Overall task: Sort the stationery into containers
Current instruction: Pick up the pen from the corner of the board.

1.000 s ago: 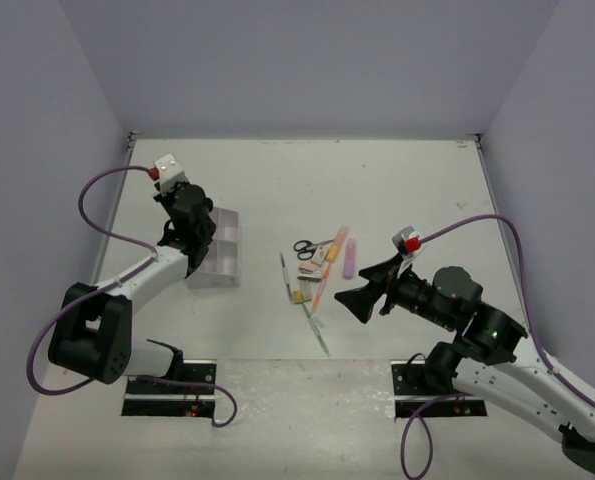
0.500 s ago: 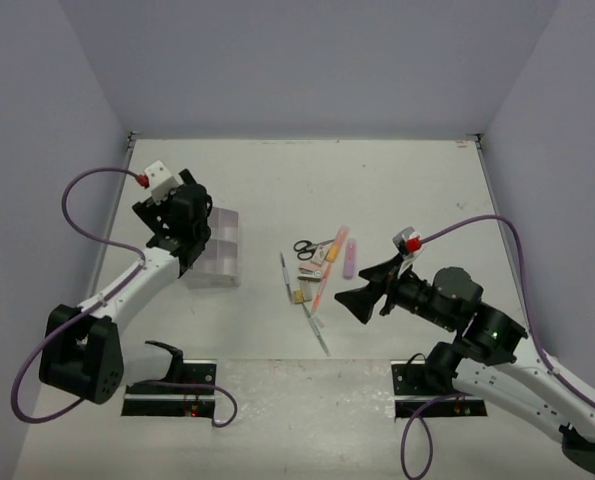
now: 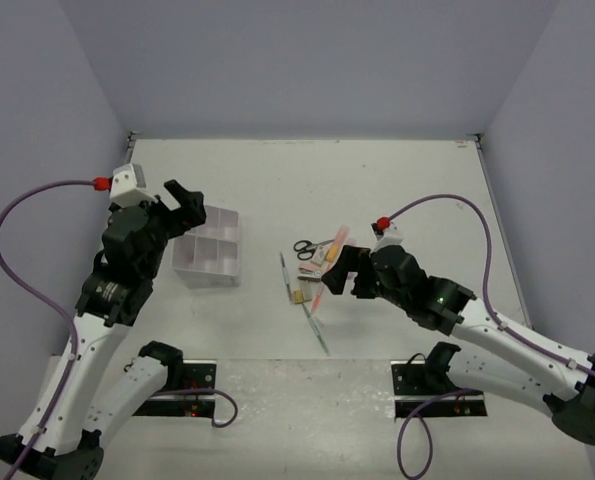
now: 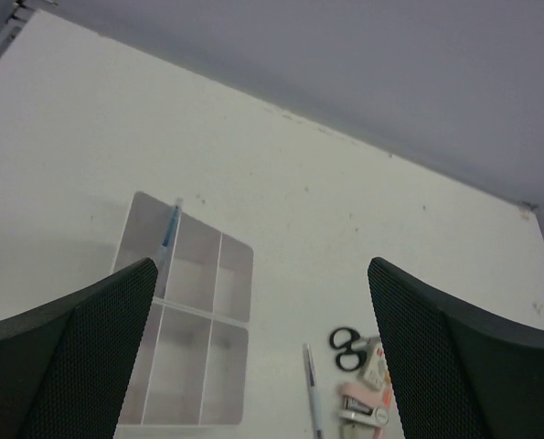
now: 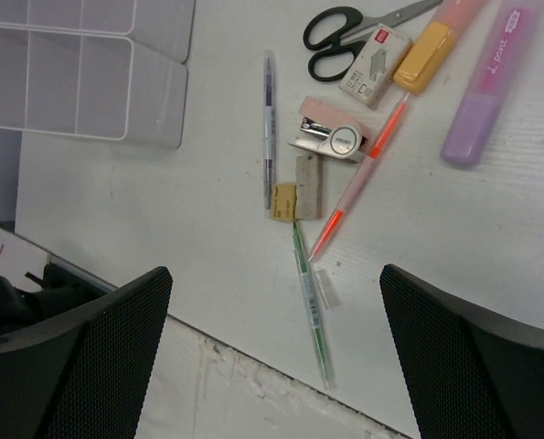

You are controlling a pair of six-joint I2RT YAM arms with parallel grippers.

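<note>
Take 12 o'clock as the far wall. Both end effectors hang above the tabletop [image 3: 397, 180] and grip nothing. The left end effector [image 3: 185, 198] has its fingers spread wide near the 11 o'clock corner of the organiser box [image 3: 210, 260]. The right end effector [image 5: 276, 273] has its fingers equally wide apart over the stationery group [image 3: 312, 265], which lies at 3 o'clock of the box and apart from it. A thin blue pen [image 4: 169, 229] leans in the box's far-left compartment. Within the group, the scissors [image 5: 345, 32] lie at 12 o'clock, touching a small white carton [image 5: 374, 59]. The lilac bar [image 5: 486, 87] lies at 2 o'clock beside the orange marker [image 5: 422, 57], and a grey pen [image 5: 269, 119] lies at 9 o'clock. The tan eraser [image 5: 283, 201] touches a grey eraser [image 5: 308, 174]. A green pen [image 5: 310, 302] lies at 6 o'clock with a clear cap [image 5: 325, 285] just beside it. In the top view the right wrist covers the lilac bar. The tabletop is white, matt and lightly speckled. Pale lilac-grey walls [image 3: 297, 70] enclose three sides, and a purple cable [image 3: 37, 200] loops from each wrist.
</note>
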